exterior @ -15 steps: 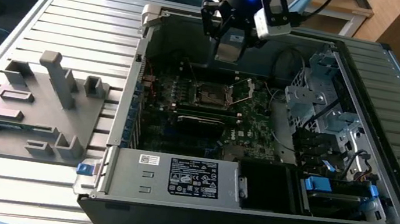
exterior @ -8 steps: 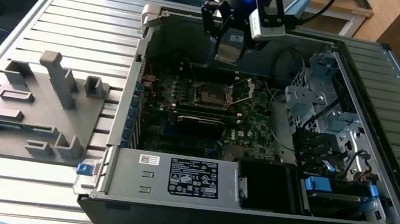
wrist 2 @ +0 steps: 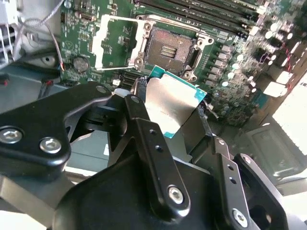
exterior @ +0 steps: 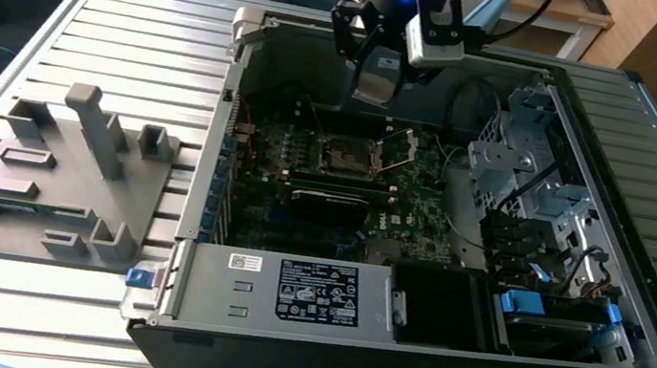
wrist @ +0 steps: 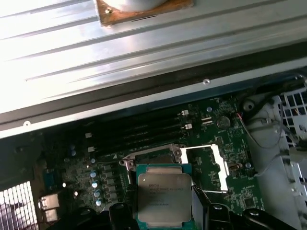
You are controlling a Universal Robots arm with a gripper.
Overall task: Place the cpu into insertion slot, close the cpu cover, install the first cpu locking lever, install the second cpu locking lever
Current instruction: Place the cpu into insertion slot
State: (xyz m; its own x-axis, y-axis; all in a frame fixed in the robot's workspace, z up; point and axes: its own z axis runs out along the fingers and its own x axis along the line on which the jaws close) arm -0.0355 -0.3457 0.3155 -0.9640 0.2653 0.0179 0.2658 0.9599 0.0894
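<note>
My gripper [exterior: 376, 92] hangs over the back part of the open computer case, shut on the cpu [exterior: 378, 75]. In both wrist views the silver-grey chip with its green edge [wrist 2: 170, 108] [wrist: 163, 196] sits clamped between two black fingers [wrist 2: 139, 120]. The insertion slot [wrist 2: 168, 48] [exterior: 350, 154] lies bare on the green board, below and a little ahead of the chip. Its dark centre shows. The cpu cover [wrist 2: 117, 43] [wrist: 204, 165] stands swung open beside the socket, a thin silver frame [exterior: 399, 149].
A grey moulded fixture [exterior: 59, 175] stands on the slatted table at the exterior view's left. Inside the case are the power supply [exterior: 313, 293], a metal drive cage [exterior: 524, 163] with cables, and long black memory slots [wrist: 139, 132] near the socket.
</note>
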